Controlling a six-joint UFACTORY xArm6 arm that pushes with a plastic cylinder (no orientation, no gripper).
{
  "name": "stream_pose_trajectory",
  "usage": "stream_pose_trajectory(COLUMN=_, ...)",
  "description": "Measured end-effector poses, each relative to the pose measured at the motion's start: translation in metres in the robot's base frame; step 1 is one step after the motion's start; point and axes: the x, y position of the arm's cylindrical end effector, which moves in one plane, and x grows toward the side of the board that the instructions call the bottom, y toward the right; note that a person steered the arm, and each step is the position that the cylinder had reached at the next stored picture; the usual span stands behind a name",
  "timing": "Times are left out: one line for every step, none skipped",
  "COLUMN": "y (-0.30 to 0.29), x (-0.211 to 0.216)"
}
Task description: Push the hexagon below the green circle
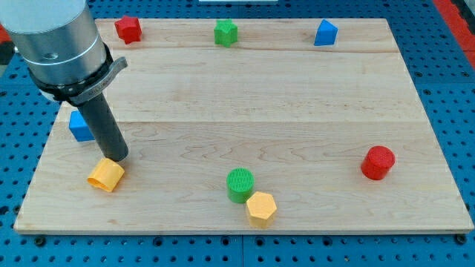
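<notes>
The yellow hexagon (261,208) lies near the view's bottom edge of the board, touching the green circle (240,184) at that circle's lower right. My tip (117,158) stands far to the view's left of both, right above a second yellow block (105,175) and touching or almost touching it. The rod rises from the tip up to the grey arm body at the view's top left.
A blue block (79,127) sits half hidden behind the rod at the left. A red block (128,29), a green block (225,33) and a blue block (325,33) line the top edge. A red circle (378,162) sits at the right. The wooden board (297,96) ends close below the hexagon.
</notes>
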Motion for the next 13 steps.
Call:
stream_pose_trajectory(y=0.001, x=0.0)
stream_pose_trajectory(y=0.031, x=-0.001)
stream_pose_trajectory(y=0.096, x=-0.001)
stream_pose_trajectory(y=0.194, x=0.01)
stream_pose_trajectory(y=0.261, x=0.05)
stream_pose_trajectory(y=0.281, x=0.072)
stream_pose_trajectory(y=0.28, x=0.082)
stream_pose_trajectory(y=0.264, x=0.082)
stream_pose_trajectory(y=0.243, x=0.082)
stream_pose_trajectory(y=0.21, x=0.082)
stream_pose_trajectory(y=0.204, x=0.082)
stream_pose_trajectory(y=0.204, x=0.082)
stream_pose_trajectory(y=0.205, x=0.082)
